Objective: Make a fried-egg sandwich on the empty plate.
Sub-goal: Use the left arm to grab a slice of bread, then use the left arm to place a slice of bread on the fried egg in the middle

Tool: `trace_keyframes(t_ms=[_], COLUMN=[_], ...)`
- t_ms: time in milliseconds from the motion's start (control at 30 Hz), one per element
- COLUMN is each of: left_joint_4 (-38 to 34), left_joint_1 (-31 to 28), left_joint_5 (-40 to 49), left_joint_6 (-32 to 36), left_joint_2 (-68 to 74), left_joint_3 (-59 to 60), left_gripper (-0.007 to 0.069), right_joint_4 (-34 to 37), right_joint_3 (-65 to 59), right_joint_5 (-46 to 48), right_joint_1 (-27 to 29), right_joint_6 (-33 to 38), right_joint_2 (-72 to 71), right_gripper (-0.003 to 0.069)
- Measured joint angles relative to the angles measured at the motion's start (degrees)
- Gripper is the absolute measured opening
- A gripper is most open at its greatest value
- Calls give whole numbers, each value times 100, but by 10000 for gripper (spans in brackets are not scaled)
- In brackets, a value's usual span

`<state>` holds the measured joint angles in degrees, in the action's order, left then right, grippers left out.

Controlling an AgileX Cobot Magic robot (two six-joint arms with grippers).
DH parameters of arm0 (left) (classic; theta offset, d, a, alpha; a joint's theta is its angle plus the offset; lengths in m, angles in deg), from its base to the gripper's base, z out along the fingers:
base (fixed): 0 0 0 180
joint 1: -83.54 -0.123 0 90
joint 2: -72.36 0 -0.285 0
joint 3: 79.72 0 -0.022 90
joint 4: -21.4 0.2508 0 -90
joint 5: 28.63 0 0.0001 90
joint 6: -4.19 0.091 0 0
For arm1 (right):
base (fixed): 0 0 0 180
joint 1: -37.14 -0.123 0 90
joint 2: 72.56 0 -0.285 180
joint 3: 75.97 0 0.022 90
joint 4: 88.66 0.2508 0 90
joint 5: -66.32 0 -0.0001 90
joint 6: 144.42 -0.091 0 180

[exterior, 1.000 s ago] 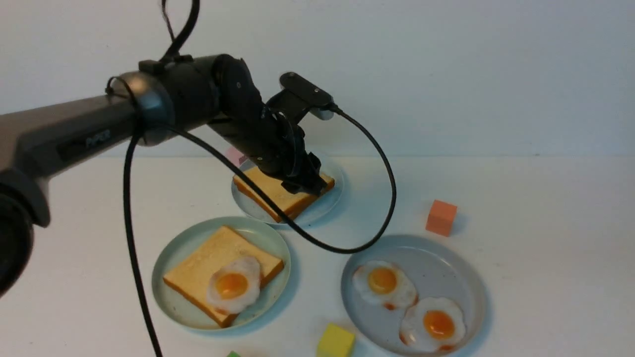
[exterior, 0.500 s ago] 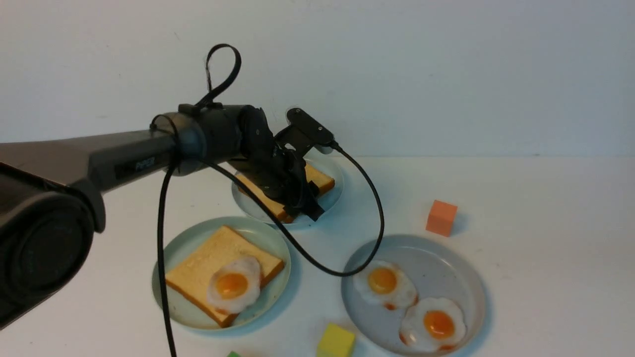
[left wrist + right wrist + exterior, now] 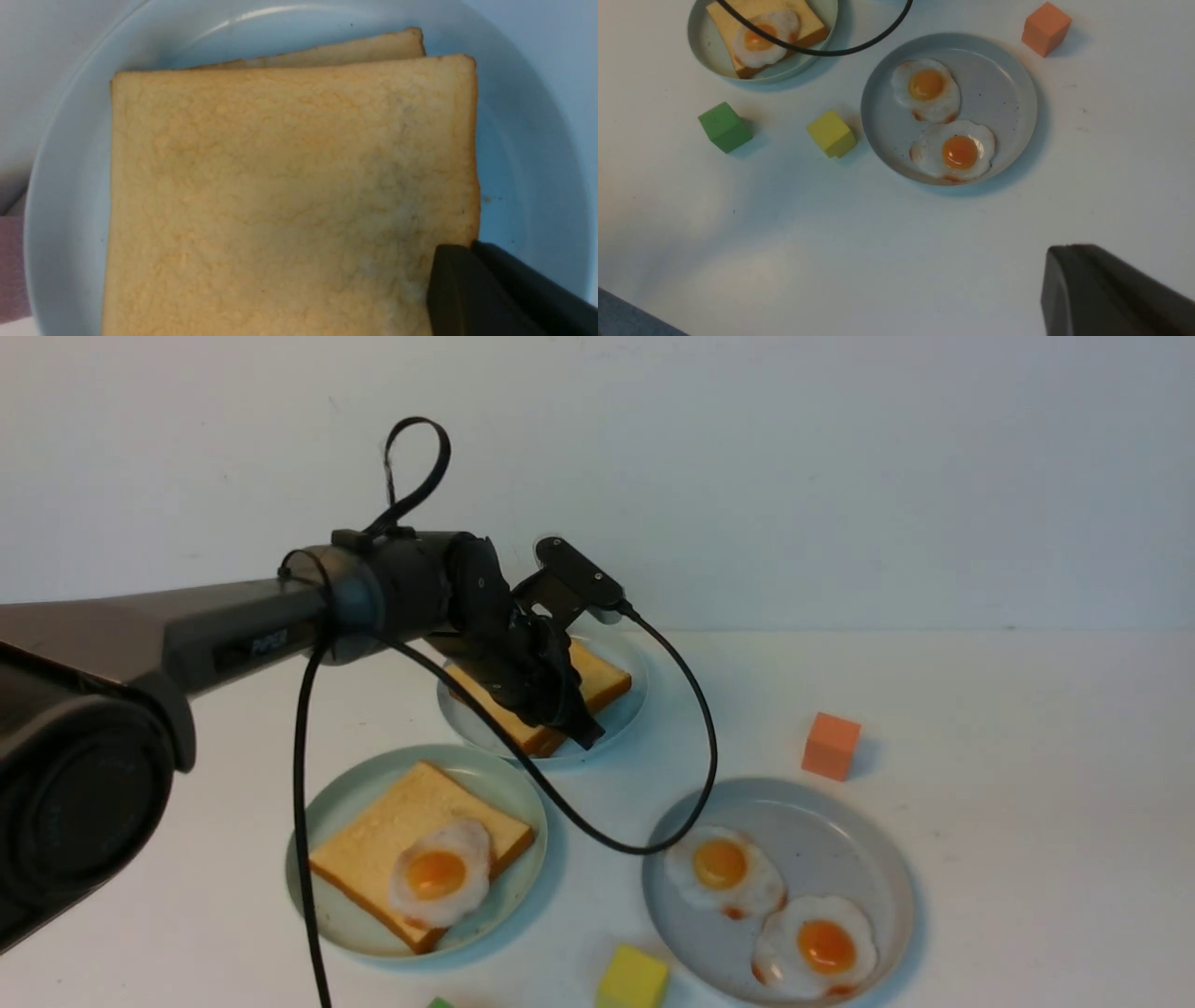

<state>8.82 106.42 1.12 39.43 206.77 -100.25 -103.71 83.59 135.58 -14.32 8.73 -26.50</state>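
On white bench (image 3: 1027, 728), resting left gripper (image 3: 579, 728) at spare toast slice (image 3: 280, 186), seeking a lid for the egg sandwich (image 3: 425, 859); not revealing jaws' grip.

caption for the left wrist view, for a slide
Left tool at the edge of two stacked toast slices on a light-blue plate

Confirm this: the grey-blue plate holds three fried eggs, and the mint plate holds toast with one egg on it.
Wrong count: the grey-blue plate holds two fried eggs, not three, as the front view shows. The mint plate does hold toast with one egg on it.
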Motion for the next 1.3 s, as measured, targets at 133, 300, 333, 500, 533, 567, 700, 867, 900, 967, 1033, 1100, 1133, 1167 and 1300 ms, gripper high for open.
trace_keyframes(t_ms=[133, 300, 333, 500, 533, 567, 700, 867, 900, 967, 1033, 1100, 1133, 1167, 1300], left_joint_4=[0, -19, -19, -57, -62, -62, -79, -118, -118, -118, -118, -102, -89, -59, 93], left_joint_1=[0, 0, 0, 0, 0, 0, 5, 5, 5, 5, 5, 5, 5, 5, 5], left_joint_5=[0, 74, 74, 122, 131, 147, 215, 269, 312, 352, 534, 773, 914, 1129, 1480], left_joint_6=[0, 0, 0, 0, 0, 0, 0, 0, 0, 0, 0, -7, -44, -111, -574], left_joint_2=[0, -135, -135, -476, -531, -607, -860, -1121, -1135, -1158, -1224, -1341, -1418, -1563, -2207], left_joint_3=[0, 0, 0, 5, 5, 5, 5, 5, 5, 5, 5, 17, 26, 66, 517], left_gripper=[-13, -13, -13, -13, -13, -13, -13, -13, -13, -13, -13, -13, -13, -13, -13], right_joint_4=[53, 74, 74, 74, 74, 74, 74, 74, 69, 56, 50, 50, 46, 32, -72], right_joint_3=[0, 0, 0, 0, 0, 0, 0, 0, 0, 0, 0, 0, 0, 0, 0], right_joint_5=[0, -5, -5, -5, -5, -5, -5, -5, -5, -5, -5, -5, -5, -5, -5], right_joint_1=[0, 0, 0, 0, 0, 0, 0, 0, 0, 0, 0, 0, 0, 0, 0], right_joint_6=[0, 0, 0, 0, 0, 0, 0, 0, 0, 0, 0, 0, 0, 0, 0], right_joint_2=[0, 0, 0, 0, 0, 0, 0, 0, 0, 0, 0, 0, 0, 0, 0], right_gripper=[14, 16, 16, 21, 22, 22, 27, 29, 30, 31, 31, 32, 32, 32, 32])
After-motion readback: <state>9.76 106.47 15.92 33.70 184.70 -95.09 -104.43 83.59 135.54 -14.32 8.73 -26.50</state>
